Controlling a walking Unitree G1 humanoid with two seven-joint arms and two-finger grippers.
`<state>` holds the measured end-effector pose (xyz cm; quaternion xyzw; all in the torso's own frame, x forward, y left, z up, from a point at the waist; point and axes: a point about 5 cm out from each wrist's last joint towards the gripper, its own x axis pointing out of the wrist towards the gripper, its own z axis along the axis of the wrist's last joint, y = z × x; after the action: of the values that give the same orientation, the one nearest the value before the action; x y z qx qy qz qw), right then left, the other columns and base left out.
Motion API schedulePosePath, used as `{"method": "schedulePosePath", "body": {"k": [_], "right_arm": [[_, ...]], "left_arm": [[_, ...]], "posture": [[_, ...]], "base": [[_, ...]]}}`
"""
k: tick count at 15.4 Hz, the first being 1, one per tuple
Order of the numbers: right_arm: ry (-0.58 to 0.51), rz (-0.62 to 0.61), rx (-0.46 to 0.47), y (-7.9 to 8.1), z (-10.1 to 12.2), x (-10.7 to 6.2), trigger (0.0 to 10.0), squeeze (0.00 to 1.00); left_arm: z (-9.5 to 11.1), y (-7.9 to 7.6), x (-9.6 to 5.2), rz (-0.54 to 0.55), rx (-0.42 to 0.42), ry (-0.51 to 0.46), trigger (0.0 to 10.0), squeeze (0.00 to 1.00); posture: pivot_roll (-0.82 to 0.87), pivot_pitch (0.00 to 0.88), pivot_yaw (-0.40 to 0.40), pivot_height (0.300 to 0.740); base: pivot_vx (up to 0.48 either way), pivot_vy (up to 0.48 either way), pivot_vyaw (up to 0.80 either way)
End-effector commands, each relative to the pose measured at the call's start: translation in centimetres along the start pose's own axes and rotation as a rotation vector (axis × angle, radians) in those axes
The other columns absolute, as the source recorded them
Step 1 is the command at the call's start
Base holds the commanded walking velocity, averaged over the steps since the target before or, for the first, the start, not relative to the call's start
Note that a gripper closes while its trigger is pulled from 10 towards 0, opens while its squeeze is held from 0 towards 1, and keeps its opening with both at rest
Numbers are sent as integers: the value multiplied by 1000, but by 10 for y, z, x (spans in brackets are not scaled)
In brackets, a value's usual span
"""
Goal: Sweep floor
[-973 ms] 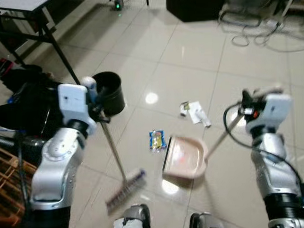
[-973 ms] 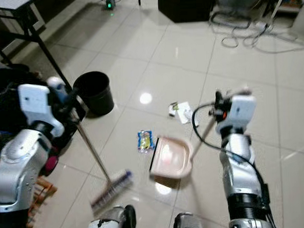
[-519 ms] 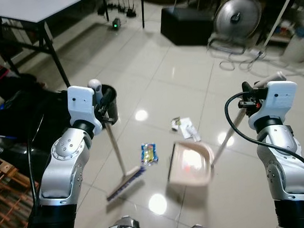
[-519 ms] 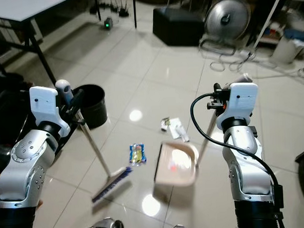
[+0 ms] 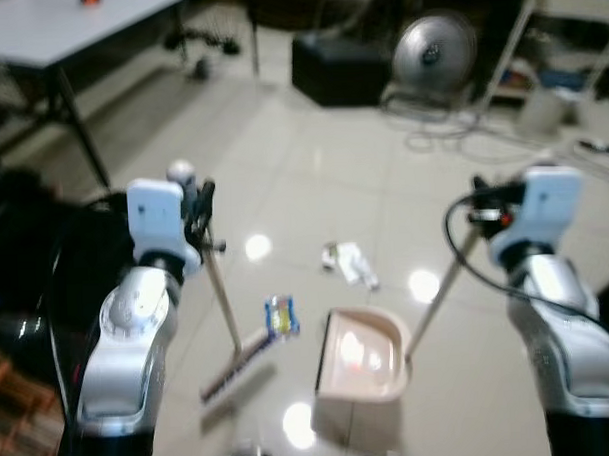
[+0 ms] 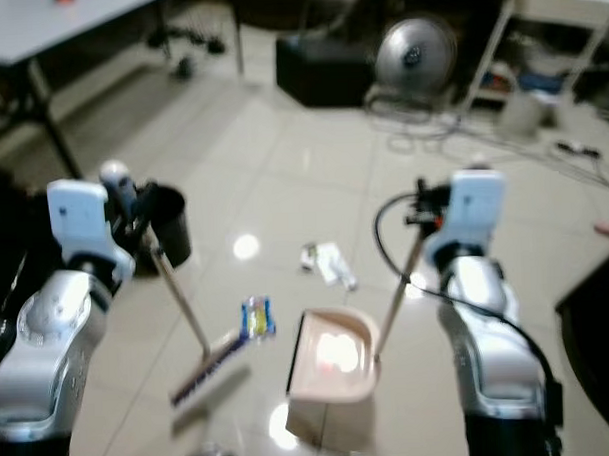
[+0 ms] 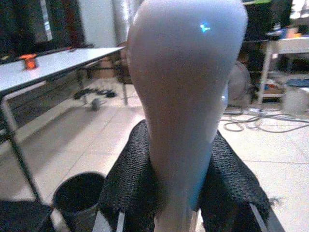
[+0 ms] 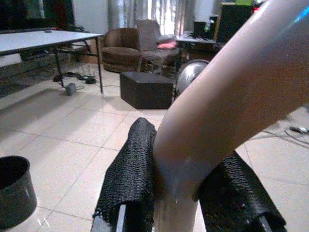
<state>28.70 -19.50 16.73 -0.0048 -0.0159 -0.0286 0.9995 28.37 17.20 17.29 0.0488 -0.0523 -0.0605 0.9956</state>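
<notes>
1. A grey table (image 5: 68,31) stands at the far left, its dark leg reaching down to the tiled floor (image 5: 312,158).
2. A black bin (image 6: 171,226) sits on the floor just behind the left arm, partly hidden by it.
3. The left gripper (image 7: 183,193) is raised at the left; its two black fingers (image 7: 129,179) are pinched on the upper end of the broom (image 5: 224,311) handle, whose rounded top fills the left wrist view.
4. The broom slants down from that grip to its head, which hovers just above the floor in front of the robot, left of centre.
5. A yellow-and-blue wrapper (image 5: 280,314) lies touching, or just beside, the far end of the broom head; blur hides which.
6. White paper scraps (image 5: 351,262) lie on the tiles further out, apart from the wrapper.
7. The pink dustpan (image 5: 359,351) is held up off the floor just right of the wrapper, its open side facing the broom.
8. Its long handle rises rightwards to the right gripper (image 8: 178,193), whose fingers (image 8: 133,169) are clamped on the curved top of the handle.
9. A fan (image 5: 433,48) and a black box (image 5: 334,67) stand at the back, with cables (image 5: 451,133) on the floor nearby.
</notes>
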Motion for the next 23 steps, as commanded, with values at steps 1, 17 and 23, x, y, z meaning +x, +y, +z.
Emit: {"method": "schedulePosePath", "body": {"k": [1,17,23], "right_arm": [[-43,-12,-12,0,14,-1,10000,0],[-68,-77,-45,-10,17,-1,10000,0],[-69,-40,-124,-6,12,6,10000,0]], "left_arm": [[14,-9,0,-40,27,-74,10000,0],[12,-4,-3,23,-15,-65,10000,0],[10,0,-1,48,2,-57,10000,0]], "posture": [[2,28,-11,740],[2,19,-3,740],[37,20,-31,740]], "base": [[345,0,0],[364,0,0],[366,0,0]]}}
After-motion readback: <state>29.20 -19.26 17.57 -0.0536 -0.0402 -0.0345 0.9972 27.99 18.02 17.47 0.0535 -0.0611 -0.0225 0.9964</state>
